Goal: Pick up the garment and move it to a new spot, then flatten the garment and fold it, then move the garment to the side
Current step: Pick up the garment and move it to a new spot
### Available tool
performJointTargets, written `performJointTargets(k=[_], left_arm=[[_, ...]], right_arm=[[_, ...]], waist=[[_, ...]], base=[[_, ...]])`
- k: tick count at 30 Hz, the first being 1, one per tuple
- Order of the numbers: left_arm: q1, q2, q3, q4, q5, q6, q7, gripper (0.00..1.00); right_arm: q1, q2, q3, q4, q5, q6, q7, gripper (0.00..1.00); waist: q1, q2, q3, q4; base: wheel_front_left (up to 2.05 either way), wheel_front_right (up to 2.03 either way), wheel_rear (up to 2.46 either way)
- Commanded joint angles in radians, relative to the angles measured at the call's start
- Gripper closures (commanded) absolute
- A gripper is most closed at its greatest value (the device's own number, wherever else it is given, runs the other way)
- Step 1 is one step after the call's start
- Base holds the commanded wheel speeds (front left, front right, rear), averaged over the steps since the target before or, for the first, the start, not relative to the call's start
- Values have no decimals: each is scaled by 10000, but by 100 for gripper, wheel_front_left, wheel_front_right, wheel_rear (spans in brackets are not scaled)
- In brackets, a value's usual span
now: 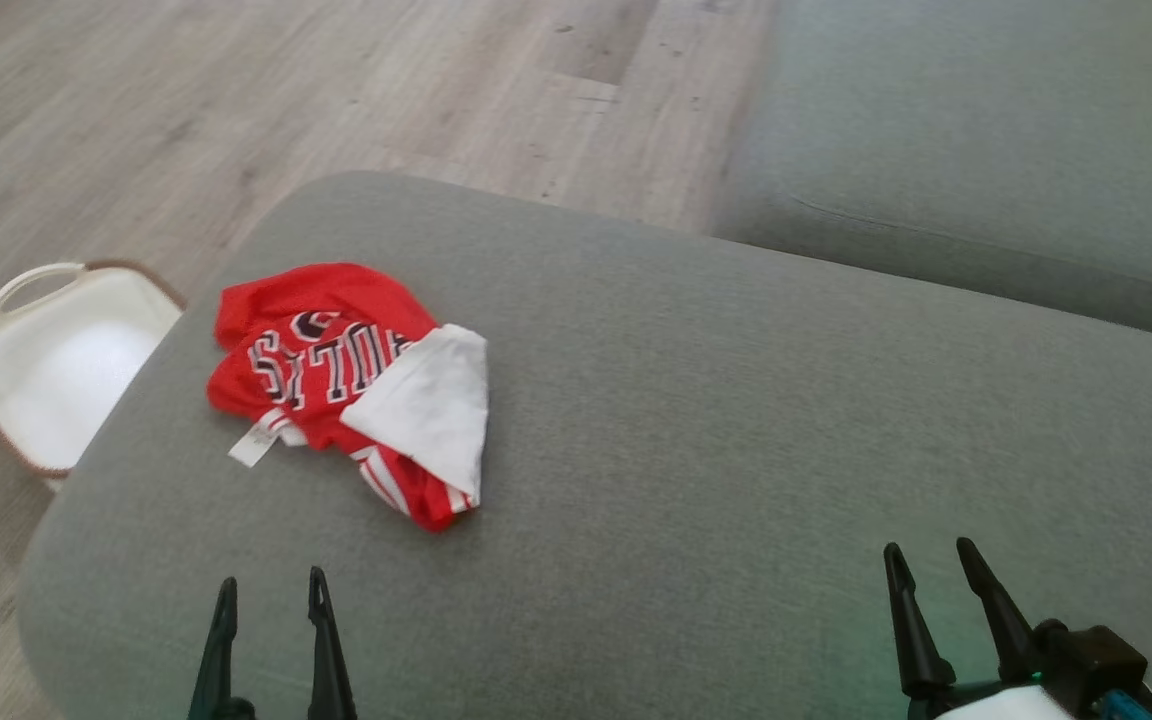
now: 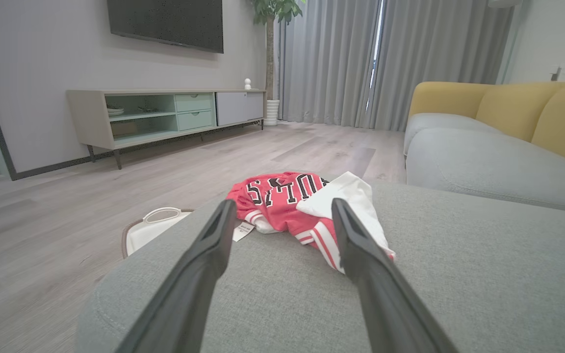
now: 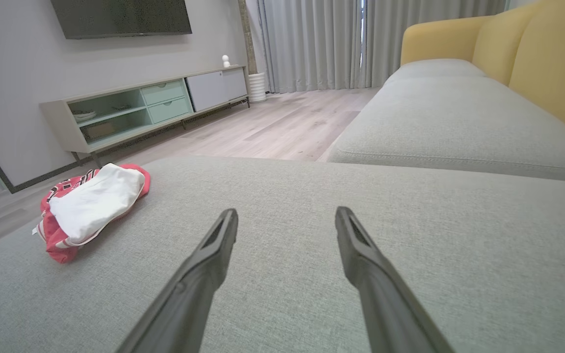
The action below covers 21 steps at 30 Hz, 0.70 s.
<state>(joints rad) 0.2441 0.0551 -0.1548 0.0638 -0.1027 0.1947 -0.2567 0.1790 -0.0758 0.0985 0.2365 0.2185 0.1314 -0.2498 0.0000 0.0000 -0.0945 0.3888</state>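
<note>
- We see the garment (image 1: 336, 370), a red jersey with dark, white-edged lettering, lying crumpled on the grey ottoman (image 1: 736, 420), close to the ottoman's left edge.
- A white part of the jersey is folded over its right side, and a small white label (image 1: 254, 443) sticks out at its near left corner.
- Our left gripper (image 1: 272, 582) hovers over the ottoman's near edge with its two dark fingers spread apart, holding nothing; it is near the jersey but clear of it.
- Our right gripper (image 1: 928, 548) is also spread wide with nothing between its fingers, over bare upholstery well apart from the jersey.
- On the wooden floor (image 1: 236, 120), just beside the ottoman's left edge, stands a basket (image 1: 11, 340) with a brown rim and a pale handle; inside it we see its white lining.
- Across the room, the TV cabinet (image 2: 165, 113) has open shelves; the upper one holds what look like pale dishes, too small for us to be sure.
- A white pot (image 2: 271, 112) beside the cabinet holds a tall plant.
- A grey sofa seat (image 1: 986, 150) lies beyond the ottoman on the right.
</note>
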Motion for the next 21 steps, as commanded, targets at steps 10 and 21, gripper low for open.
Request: performJointTargets(k=[10, 21], left_arm=[[-507, -49, 471, -420, -29, 143, -51, 0], [-1027, -22, 782, -432, 82, 85, -51, 0]], right_arm=[[-561, -106, 352, -299, -67, -7, -120, 0], [-437, -487, 442, -340, -104, -7, -120, 0]], waist=[[0, 0, 193, 675], [0, 0, 602, 900]], base=[[0, 0, 0], [0, 0, 0]])
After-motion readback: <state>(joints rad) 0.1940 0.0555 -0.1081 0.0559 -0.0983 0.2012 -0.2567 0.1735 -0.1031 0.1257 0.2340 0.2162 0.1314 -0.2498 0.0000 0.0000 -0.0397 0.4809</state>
